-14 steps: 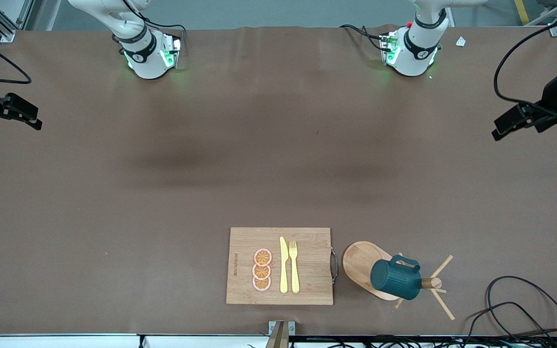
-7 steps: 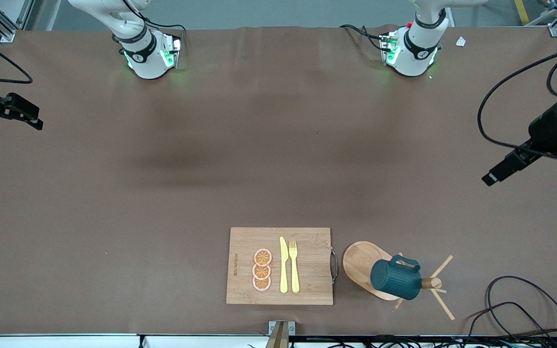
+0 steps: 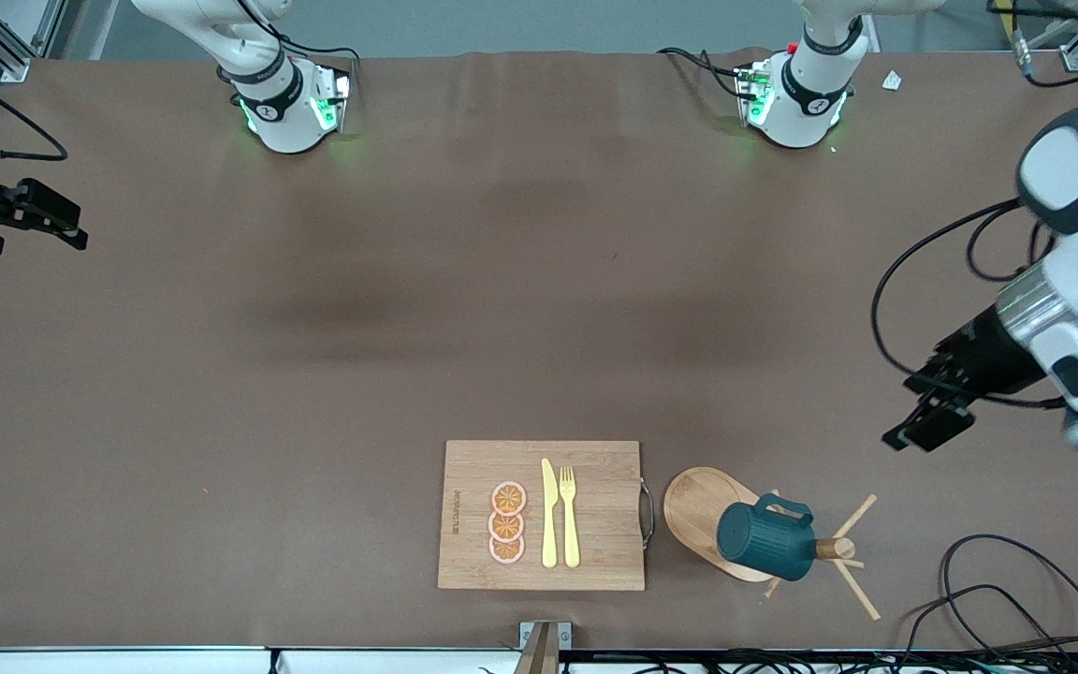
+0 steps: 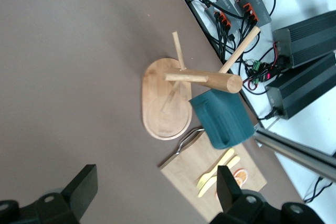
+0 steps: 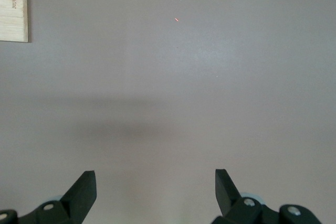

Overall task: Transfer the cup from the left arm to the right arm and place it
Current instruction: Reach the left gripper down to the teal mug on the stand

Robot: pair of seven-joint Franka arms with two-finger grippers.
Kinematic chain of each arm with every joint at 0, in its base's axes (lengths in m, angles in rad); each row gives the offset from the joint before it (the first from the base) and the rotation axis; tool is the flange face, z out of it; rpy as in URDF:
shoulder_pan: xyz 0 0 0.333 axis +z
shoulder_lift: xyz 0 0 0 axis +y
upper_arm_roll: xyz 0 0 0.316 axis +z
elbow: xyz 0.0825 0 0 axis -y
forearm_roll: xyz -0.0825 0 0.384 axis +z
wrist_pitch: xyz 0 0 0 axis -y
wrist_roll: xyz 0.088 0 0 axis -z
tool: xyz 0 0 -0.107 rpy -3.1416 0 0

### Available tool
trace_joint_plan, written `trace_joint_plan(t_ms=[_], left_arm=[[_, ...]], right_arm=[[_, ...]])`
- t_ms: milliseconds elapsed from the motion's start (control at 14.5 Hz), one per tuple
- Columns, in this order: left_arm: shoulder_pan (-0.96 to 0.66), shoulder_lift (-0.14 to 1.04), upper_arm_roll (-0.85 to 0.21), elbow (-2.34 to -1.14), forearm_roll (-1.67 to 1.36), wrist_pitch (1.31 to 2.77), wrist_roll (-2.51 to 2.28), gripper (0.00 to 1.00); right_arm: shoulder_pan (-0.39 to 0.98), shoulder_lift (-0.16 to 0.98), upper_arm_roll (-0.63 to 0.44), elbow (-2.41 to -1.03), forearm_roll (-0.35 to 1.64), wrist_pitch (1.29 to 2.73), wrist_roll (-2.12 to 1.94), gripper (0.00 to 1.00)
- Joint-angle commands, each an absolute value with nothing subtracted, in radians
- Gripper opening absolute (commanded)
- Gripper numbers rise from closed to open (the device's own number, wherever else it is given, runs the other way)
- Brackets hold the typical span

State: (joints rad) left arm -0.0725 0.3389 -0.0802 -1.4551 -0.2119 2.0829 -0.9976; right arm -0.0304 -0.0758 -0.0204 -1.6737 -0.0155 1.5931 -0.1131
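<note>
On the tabletop (image 3: 314, 374): the cup (image 3: 764, 540) hangs by its handle on a wooden peg stand (image 3: 834, 549), mouth turned sideways, at about 3 o'clock from the cutting board (image 3: 595, 515).
Cup from my left wrist: the cup (image 4: 226, 119) sits under the thick peg, to the right of the stand's oval base (image 4: 157, 106).
Left gripper (image 3: 932, 426): my fingers are spread wide and hold nothing; it is over bare tabletop, at about 1 o'clock from the cup.
Right gripper (image 3: 34, 211): fingers also wide apart, nothing between them; this arm waits at its end of the tabletop.
Risk: if I pull the cup up and not along the peg, I think the handle can catch and tip the whole stand.
Risk two: the ribbed side may slip if my fingers close too near the rim.
</note>
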Motion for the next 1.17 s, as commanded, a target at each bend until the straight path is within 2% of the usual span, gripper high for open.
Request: trace_joint_plan(t_ms=[0,207,414,1105], left_arm=[[-0.094,0.389,-0.078,-1.428,-0.219,2.135,-1.034,1.0],[-0.107,0.435,-0.081,-1.428,-0.239,2.181,-1.092,1.0],[-0.127,0.477,-0.083,-1.428,-0.247,2.298,-1.167,1.0],[-0.143,0.627,-0.103,-1.425,-0.451,2.554,-1.226,1.0]], right_arm=[[-0.038,-0.101,-0.018,-1.69,-0.006,1.591,-0.129,1.0],[-0.037,-0.101,-0.018,-1.69,-0.006,1.591,-0.129,1.0],[-0.038,-0.101,-0.02,-1.692,-0.006,1.588,-0.129,1.0],[-0.045,-0.101,-0.025,-1.694,-0.006,1.589,-0.143,1.0]])
